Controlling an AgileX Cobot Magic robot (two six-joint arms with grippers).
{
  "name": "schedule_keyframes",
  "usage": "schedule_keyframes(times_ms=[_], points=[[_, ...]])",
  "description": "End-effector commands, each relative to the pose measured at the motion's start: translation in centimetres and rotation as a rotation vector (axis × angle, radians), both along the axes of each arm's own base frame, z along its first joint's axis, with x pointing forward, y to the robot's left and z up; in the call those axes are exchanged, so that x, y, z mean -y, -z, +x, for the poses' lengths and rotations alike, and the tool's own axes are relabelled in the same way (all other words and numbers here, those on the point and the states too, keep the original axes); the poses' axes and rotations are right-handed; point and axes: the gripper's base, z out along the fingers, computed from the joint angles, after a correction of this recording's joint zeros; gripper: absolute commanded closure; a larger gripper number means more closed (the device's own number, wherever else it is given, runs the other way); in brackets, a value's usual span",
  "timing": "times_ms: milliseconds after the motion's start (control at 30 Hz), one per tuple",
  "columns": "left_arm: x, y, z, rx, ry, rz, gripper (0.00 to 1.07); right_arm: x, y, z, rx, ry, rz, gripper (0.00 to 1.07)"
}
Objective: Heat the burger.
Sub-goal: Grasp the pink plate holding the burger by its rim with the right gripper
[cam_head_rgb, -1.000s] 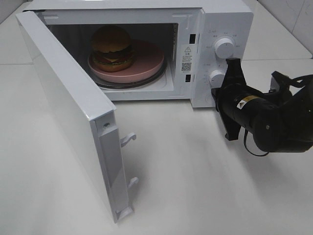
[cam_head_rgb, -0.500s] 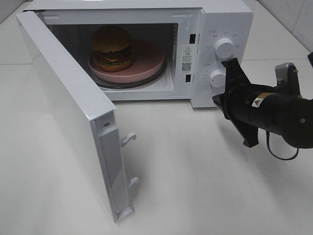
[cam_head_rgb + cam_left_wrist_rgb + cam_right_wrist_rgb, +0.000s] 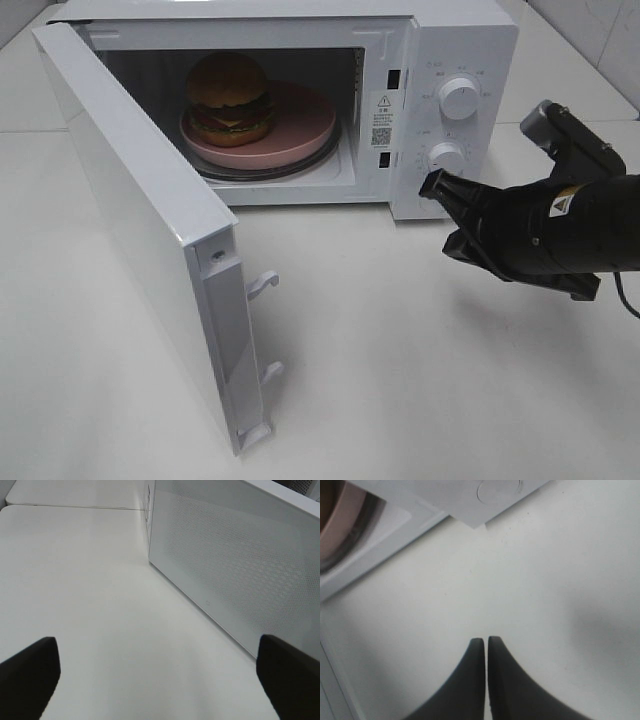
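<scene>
The burger (image 3: 230,98) sits on a round pink plate (image 3: 305,128) inside the white microwave (image 3: 455,40), whose door (image 3: 130,210) stands swung wide open to the left. My right gripper (image 3: 437,185) is shut and empty, its tips just below the lower knob (image 3: 447,157) and in front of the control panel. In the right wrist view the shut right gripper (image 3: 486,645) hovers over the table, with the plate's edge (image 3: 337,522) in one corner. My left gripper (image 3: 160,677) is open and empty beside the door's mesh panel (image 3: 235,565); it is out of the exterior high view.
The upper knob (image 3: 458,97) sits above the lower one on the control panel. Two white latch hooks (image 3: 262,285) stick out of the door's free edge. White table (image 3: 400,380) extends in front of the microwave.
My right gripper has drawn back from the lower knob, risen slightly and rolled at the wrist. It stayed shut. The burger, plate and door have not moved.
</scene>
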Motion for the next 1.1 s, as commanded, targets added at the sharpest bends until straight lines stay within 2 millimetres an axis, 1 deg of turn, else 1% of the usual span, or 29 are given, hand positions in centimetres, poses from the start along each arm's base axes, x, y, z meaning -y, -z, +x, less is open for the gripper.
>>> schedule_keyframes(times_ms=[33,67,133,233,300,333,400,533,600,667,700,733,767,800,867,900,967,1000,1033,1100], points=[[0.0,0.0,0.0,0.01,-0.002,-0.006,0.06,0.3,-0.5,-1.2,-0.063,-0.138,-0.1,1.07],[0.0,0.0,0.0,0.01,-0.002,-0.006,0.06,0.3,-0.5,-1.2,-0.063,-0.138,-0.1,1.07],[0.0,0.0,0.0,0.01,-0.002,-0.006,0.06,0.4,-0.9,-2.1,-0.106,-0.206,-0.138,1.07],[0.0,0.0,0.0,0.01,-0.002,-0.006,0.06,0.5,-1.0,-2.4,-0.117,-0.23,-0.15,1.07],[0.0,0.0,0.0,0.01,-0.002,-0.006,0.06,0.7,-1.7,-3.5,-0.148,-0.325,-0.197,1.07],[0.0,0.0,0.0,0.01,-0.002,-0.006,0.06,0.7,-1.7,-3.5,-0.148,-0.325,-0.197,1.07],[0.0,0.0,0.0,0.01,-0.002,-0.006,0.06,0.9,-2.4,-4.3,-0.153,-0.391,-0.224,1.07],[0.0,0.0,0.0,0.01,-0.002,-0.006,0.06,1.2,-3.0,-5.0,-0.156,-0.451,-0.247,1.06],[0.0,0.0,0.0,0.01,-0.002,-0.006,0.06,1.3,-3.6,-5.6,-0.138,-0.535,-0.286,1.06],[0.0,0.0,0.0,0.01,-0.002,-0.006,0.06,1.4,-3.8,-5.8,-0.129,-0.567,-0.301,1.06],[0.0,0.0,0.0,0.01,-0.002,-0.006,0.06,1.4,-4.3,-6.0,-0.114,-0.625,-0.326,1.06],[0.0,0.0,0.0,0.01,-0.002,-0.006,0.06,1.4,-4.3,-6.0,-0.114,-0.625,-0.326,1.06],[0.0,0.0,0.0,0.01,-0.002,-0.006,0.06,1.4,-4.8,-6.2,-0.11,-0.68,-0.348,1.06],[0.0,0.0,0.0,0.01,-0.002,-0.006,0.06,1.4,-4.8,-6.2,-0.11,-0.68,-0.348,1.06],[0.0,0.0,0.0,0.01,-0.002,-0.006,0.06,1.3,-5.8,-6.1,-0.082,-0.758,-0.385,1.06],[0.0,0.0,0.0,0.01,-0.002,-0.006,0.06,1.3,-5.8,-6.1,-0.082,-0.758,-0.385,1.06],[0.0,0.0,0.0,0.01,-0.002,-0.006,0.06,1.3,-7.0,-5.8,-0.041,-0.834,-0.446,1.06],[0.0,0.0,0.0,0.01,-0.002,-0.006,0.06,1.3,-7.0,-5.8,-0.041,-0.834,-0.446,1.06],[0.0,0.0,0.0,0.01,-0.002,-0.006,0.06,1.4,-7.6,-5.5,-0.022,-0.876,-0.492,1.05],[0.0,0.0,0.0,0.01,-0.002,-0.006,0.06,1.4,-7.9,-5.3,-0.006,-0.893,-0.517,1.05]])
